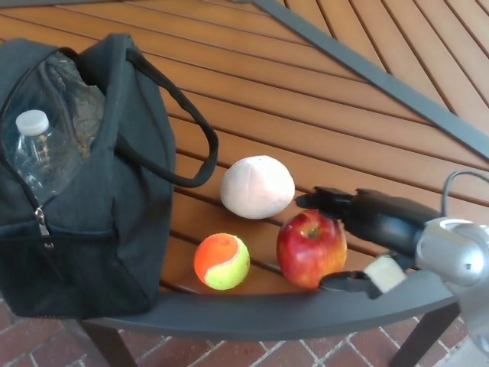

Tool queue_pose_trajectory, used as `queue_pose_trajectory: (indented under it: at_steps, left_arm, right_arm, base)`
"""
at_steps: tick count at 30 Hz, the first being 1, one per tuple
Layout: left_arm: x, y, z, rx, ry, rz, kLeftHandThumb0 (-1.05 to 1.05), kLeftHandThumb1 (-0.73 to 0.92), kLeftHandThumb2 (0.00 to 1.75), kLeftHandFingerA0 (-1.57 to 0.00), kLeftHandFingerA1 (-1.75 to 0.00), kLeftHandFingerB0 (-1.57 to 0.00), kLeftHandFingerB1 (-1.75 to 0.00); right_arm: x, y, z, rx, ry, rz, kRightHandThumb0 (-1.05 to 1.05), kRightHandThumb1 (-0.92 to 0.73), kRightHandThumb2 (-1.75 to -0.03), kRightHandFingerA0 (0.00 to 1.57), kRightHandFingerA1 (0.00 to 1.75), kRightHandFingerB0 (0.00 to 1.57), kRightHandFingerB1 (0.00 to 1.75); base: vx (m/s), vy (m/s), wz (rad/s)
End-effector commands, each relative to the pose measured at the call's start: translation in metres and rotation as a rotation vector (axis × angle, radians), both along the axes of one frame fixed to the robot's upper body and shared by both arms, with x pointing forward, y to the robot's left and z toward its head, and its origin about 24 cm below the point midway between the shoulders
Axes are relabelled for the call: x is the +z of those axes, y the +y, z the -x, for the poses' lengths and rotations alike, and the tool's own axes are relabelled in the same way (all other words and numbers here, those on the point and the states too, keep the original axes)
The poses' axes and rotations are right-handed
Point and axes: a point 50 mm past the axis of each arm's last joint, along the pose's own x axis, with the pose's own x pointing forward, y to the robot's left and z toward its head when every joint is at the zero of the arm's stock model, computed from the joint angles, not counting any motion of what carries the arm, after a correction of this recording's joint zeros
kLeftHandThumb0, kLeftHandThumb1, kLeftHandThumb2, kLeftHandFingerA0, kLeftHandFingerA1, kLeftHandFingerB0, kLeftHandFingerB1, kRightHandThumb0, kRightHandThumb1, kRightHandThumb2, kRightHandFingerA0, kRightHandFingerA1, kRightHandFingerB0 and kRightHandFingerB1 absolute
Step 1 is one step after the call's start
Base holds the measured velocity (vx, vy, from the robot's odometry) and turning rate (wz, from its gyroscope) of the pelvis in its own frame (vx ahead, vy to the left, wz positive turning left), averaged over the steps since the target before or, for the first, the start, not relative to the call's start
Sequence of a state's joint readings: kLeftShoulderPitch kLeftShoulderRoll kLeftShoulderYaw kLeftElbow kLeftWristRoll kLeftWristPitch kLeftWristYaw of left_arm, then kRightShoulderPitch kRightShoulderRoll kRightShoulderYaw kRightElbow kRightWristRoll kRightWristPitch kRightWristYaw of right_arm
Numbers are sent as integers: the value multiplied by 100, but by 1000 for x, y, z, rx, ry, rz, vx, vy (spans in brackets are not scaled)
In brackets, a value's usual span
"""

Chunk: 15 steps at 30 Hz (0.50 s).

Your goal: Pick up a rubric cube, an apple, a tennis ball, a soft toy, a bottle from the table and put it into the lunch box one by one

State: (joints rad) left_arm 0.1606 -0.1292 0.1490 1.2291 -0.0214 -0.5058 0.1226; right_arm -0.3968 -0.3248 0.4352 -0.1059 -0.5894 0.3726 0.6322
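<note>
At the table's left edge I see the lunch box point(92, 191), a soft black fabric bag that hangs partly over the near rim, its zip open and a looped carry strap drooping onto the wood. Inside its open mouth lies a clear plastic bottle point(34, 149) with a white screw cap, resting against a crinkled silvery lining.

The table point(321, 99) itself is made of warm orange-brown wooden slats set in a dark grey metal frame, with a curved rim along the near edge.

Just right of the bag's strap sits the soft toy point(257, 186), a pale pinkish, matte, egg-shaped lump. In front of it, close to the near rim, is the tennis ball point(221, 261), fuzzy, half orange and half yellow-green. Just beside the ball to the right stands the apple point(311, 248), glossy red with yellow flecks, stem dimple up, nearly touching the toy behind it.

My right hand point(344, 241) comes in low from the right edge, black blocky fingers spread wide around the apple: two fingers reach along its far side, the thumb with a pale pad lies at its near side by the rim. I cannot tell whether they press it. A silver wrist joint follows.
</note>
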Motion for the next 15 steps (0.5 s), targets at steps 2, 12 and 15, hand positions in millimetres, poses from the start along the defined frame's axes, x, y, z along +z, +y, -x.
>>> queue_pose_trajectory:
  at_steps: [2, 12, 15]
  left_arm:
    - [1, -8, 8, -29, -19, 15, -11, 65, 84, -104, -103, -93, -101]
    - [1, -8, 4, -30, -26, 18, -11, 66, 83, -105, -104, -93, -102]
    - [1, -8, 4, -26, -26, 13, -11, 65, 83, -106, -103, -94, -101]
  right_arm:
    - [-4, 11, -10, -68, -52, -32, -65, -53, -89, 20, 62, 30, 50]
    - [4, 32, -12, -2, -206, -15, -65, -67, -62, 25, 60, 40, 37]
    - [1, 30, -11, 1, -212, 11, -64, -67, -61, 26, 59, 42, 36]
  base:
    - [0, 0, 0]
    - [0, 0, 0]
    - [0, 0, 0]
